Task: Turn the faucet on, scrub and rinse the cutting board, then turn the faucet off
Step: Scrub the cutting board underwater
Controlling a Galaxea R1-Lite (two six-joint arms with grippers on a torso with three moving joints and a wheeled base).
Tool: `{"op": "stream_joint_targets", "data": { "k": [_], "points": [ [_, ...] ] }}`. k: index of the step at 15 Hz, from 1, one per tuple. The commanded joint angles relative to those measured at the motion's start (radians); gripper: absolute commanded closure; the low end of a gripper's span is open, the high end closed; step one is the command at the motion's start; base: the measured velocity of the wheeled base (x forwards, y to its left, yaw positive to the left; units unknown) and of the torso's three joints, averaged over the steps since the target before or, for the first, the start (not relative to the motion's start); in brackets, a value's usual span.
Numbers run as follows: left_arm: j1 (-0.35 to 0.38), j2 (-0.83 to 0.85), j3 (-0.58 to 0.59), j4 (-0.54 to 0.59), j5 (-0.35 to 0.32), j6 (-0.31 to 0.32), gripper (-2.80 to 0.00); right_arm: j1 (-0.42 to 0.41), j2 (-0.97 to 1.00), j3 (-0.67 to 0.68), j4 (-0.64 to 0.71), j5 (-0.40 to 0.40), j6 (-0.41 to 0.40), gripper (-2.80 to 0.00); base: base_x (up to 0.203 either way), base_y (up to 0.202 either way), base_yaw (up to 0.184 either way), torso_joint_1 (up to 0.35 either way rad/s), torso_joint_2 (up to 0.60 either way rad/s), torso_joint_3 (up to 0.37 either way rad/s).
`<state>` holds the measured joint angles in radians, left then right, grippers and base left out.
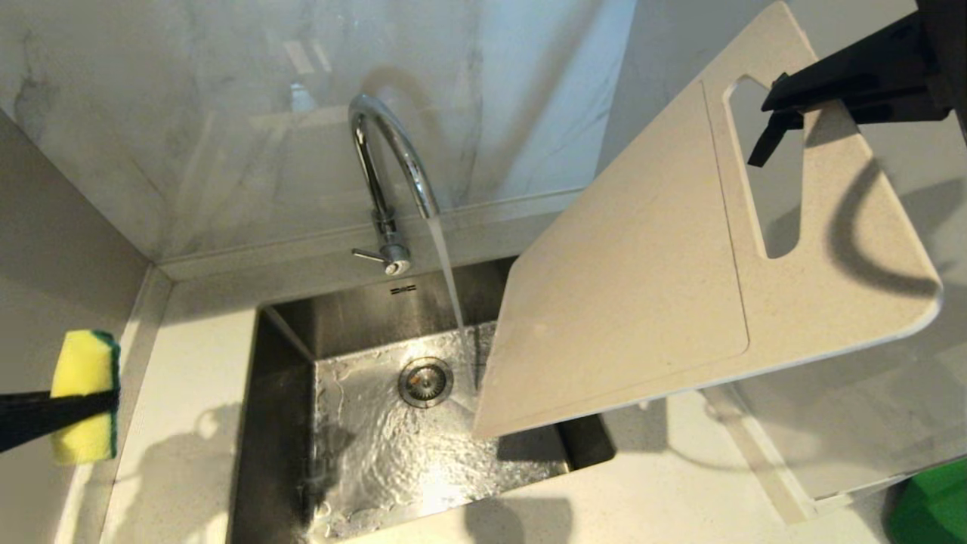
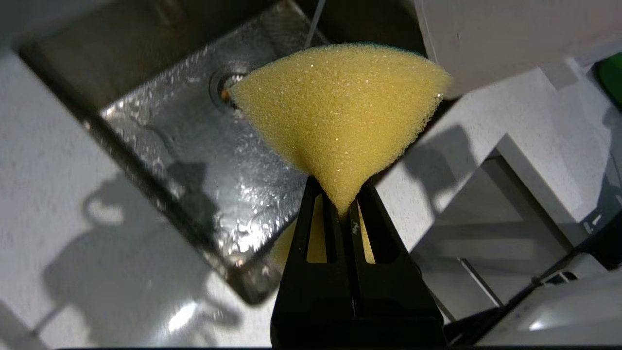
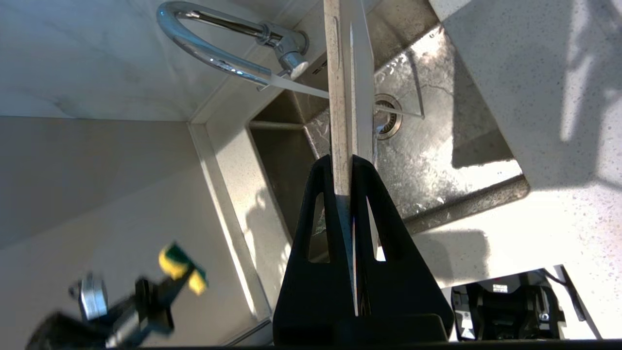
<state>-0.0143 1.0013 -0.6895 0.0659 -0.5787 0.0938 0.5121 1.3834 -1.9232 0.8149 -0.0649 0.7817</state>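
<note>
Cutting board (image 1: 642,279): a large pale rectangular slab, held up off the surface and tilted over the right half of the sink, its lower corner dipping toward the basin just beside the falling water.
Board handling: judged stiff and fairly weighty for its thinness; it keeps flat with no sag though gripped at one end only. Wet plastic will likely be slippery, so a firm pinch matters.
Where to hold: the solid rim beside the slot handle (image 1: 767,170) looks the best place, and that is where it is taken now.
Right pincer (image 3: 348,165): closed tight on the board's thin edge near the slot, carrying the whole board.
Sponge (image 2: 340,112): yellow with a green backing, soft and easily squashed; it is pinched to a narrow waist where gripped.
Left pincer (image 2: 342,204): clamped shut on the sponge, out over the surface left of the sink, well apart from the board.
Faucet (image 1: 389,162): running, a thin stream dropping from the spout.
Sink (image 1: 287,393): steel basin, floor wet and rippled around the drain (image 1: 425,381).
</note>
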Motion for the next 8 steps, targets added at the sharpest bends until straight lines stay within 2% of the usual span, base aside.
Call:
{"op": "stream_joint_targets", "data": {
  "k": [1,5,8],
  "points": [
    [-0.059,0.189,-0.063,-0.084,-0.005,0.0,0.0,0.0,-0.003,0.0,0.004,-0.001,0.004,0.0,0.0,0.0,0.0,0.0,0.0,0.0],
    [-0.208,0.283,-0.162,-0.118,0.008,-0.027,0.0,0.0,-0.01,0.001,0.006,-0.001,0.004,0.0,0.0,0.0,0.0,0.0,0.0,0.0],
    [-0.346,0.369,-0.28,-0.119,0.078,-0.079,0.0,0.0,-0.012,0.001,0.006,-0.001,0.004,0.0,0.0,0.0,0.0,0.0,0.0,0.0]
  ]
}}
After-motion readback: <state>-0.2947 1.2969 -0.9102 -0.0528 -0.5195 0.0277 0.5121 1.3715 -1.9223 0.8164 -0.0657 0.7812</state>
